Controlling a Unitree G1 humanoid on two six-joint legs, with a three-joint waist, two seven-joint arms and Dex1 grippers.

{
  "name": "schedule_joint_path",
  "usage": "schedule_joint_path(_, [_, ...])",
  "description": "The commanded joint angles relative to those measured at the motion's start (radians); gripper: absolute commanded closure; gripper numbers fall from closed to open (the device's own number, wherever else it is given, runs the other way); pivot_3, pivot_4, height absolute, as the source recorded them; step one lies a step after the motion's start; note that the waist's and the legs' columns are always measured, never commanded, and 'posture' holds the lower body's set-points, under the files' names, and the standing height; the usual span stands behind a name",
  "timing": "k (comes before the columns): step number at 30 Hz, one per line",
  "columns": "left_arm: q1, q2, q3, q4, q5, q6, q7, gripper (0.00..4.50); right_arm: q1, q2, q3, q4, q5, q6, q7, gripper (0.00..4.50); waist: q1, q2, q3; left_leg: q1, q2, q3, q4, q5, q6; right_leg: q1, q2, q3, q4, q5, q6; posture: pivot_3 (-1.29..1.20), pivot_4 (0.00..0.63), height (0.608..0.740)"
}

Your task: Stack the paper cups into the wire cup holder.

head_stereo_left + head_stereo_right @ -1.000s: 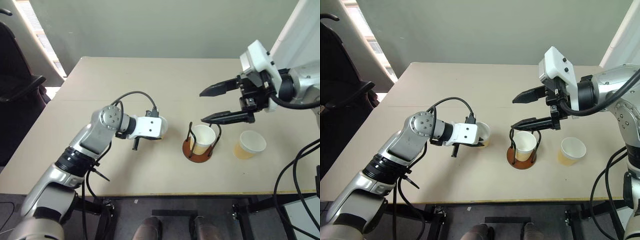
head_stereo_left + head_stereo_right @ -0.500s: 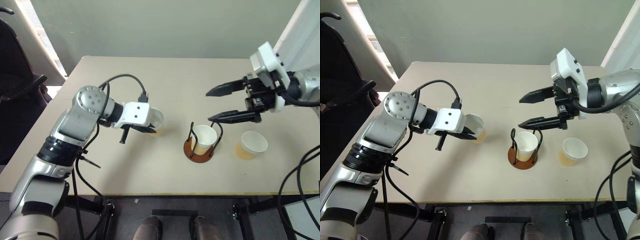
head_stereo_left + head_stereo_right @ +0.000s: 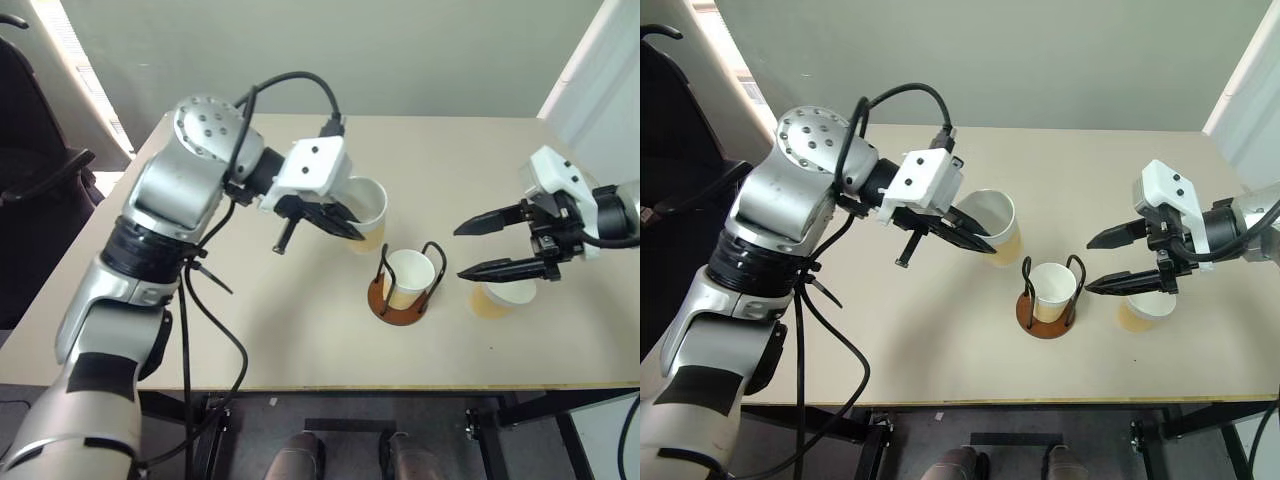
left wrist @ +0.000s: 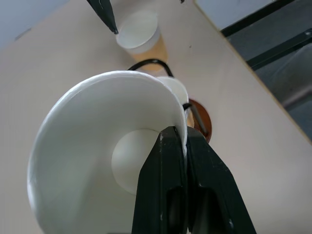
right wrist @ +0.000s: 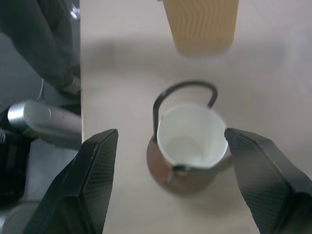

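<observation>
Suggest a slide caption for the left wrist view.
Left claw pinches a paper cup's rim above the wire cup holder.

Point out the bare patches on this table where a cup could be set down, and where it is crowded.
Free: the table near its front edge under the left arm, and the far strip by the wall. Crowded: the wire cup holder with a cup inside, the loose cup just right of it under the open right gripper, and the left gripper holding a lifted cup beside the holder.
</observation>
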Motion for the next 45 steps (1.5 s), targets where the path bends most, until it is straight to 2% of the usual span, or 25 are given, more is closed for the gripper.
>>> schedule_joint_path(1, [-0.088,-0.032,-0.022,0.054,-0.045,-0.037,-0.042,4.46,0.047,-0.067,-0.109,-0.055,0.032,0.016,0.003,0.87,0.003,0.000,0.000,0.000,0.000,0.000,0.000,0.000,0.000,0.000,0.000,0.000,0.000,0.000,0.000,0.00,0.150,0.740])
schedule_joint_path(8, [-0.186,-0.125,-0.117,0.196,-0.092,-0.111,-0.042,4.46,0.165,-0.102,-0.232,-0.145,0.075,0.052,-0.052,0.87,0.005,0.000,0.000,0.000,0.000,0.002,0.001,-0.003,0.005,0.001,-0.001,0.001,-0.002,0.000,0.003,0.00,0.150,0.740])
schedule_joint_path(17, [-0.208,-0.204,-0.238,0.363,-0.096,-0.250,-0.042,4.46,0.282,-0.117,-0.380,-0.245,0.145,0.140,-0.129,0.87,0.009,0.000,0.000,-0.001,0.000,0.004,0.004,-0.003,0.004,0.002,-0.001,0.002,-0.001,-0.002,0.009,0.00,0.150,0.740])
schedule_joint_path(28, [-0.215,-0.349,-0.247,0.578,-0.009,-0.382,-0.042,4.46,0.358,-0.119,-0.469,-0.313,0.210,0.183,-0.192,0.87,0.015,0.000,0.000,-0.003,-0.001,0.005,0.016,-0.008,0.008,0.005,-0.001,0.003,-0.001,-0.006,0.016,0.00,0.150,0.740])
schedule_joint_path(35, [-0.213,-0.386,-0.268,0.621,0.053,-0.442,-0.042,4.46,0.384,-0.133,-0.496,-0.326,0.232,0.188,-0.204,0.87,0.017,0.000,0.000,-0.003,-0.002,0.005,0.015,-0.009,0.008,0.005,-0.001,0.003,-0.001,-0.007,0.018,0.00,0.150,0.740])
schedule_joint_path(38, [-0.218,-0.400,-0.264,0.614,0.056,-0.431,-0.042,3.83,0.389,-0.141,-0.499,-0.324,0.236,0.185,-0.208,0.87,0.018,0.000,0.000,-0.003,-0.002,0.005,0.016,-0.009,0.008,0.005,-0.001,0.004,-0.001,-0.007,0.018,0.00,0.150,0.740])
schedule_joint_path(45, [-0.228,-0.391,-0.197,0.575,0.044,-0.416,-0.042,1.36,0.394,-0.152,-0.504,-0.310,0.240,0.180,-0.215,0.87,0.018,0.000,0.000,-0.003,-0.002,0.006,0.016,-0.009,0.008,0.005,-0.001,0.004,0.000,-0.008,0.019,0.00,0.150,0.740])
